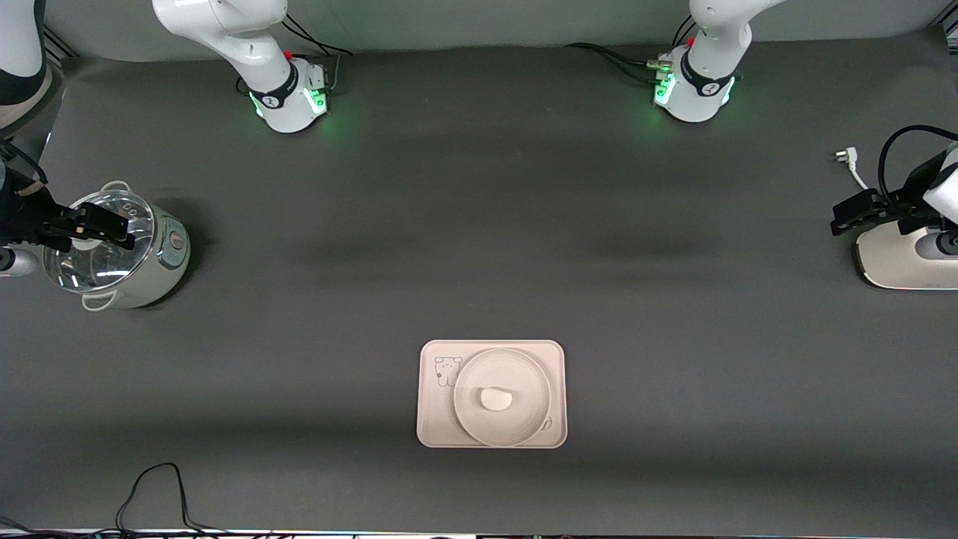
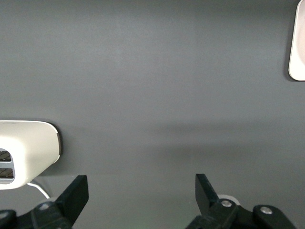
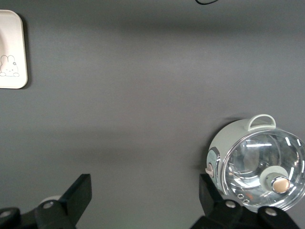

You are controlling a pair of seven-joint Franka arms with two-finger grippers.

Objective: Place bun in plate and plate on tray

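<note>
Task looks done: bun (image 1: 495,399) sits in the plate (image 1: 524,427), plate sits on the tray (image 1: 434,419), lower centre of the front view. Left gripper (image 1: 849,217), fingers apart and empty, hangs at the frame's right edge by a white appliance (image 1: 898,262). Right gripper (image 1: 93,226), also apart and empty, is over the lidded pot (image 1: 161,262) at left. My read: no pick remains, both arms wait.

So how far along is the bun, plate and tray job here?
It looks finished: the bun lies in the plate, and the plate sits on the tray. Nothing is in hand: the left gripper and right gripper are open, apart from the tray. Nothing is left.
</note>
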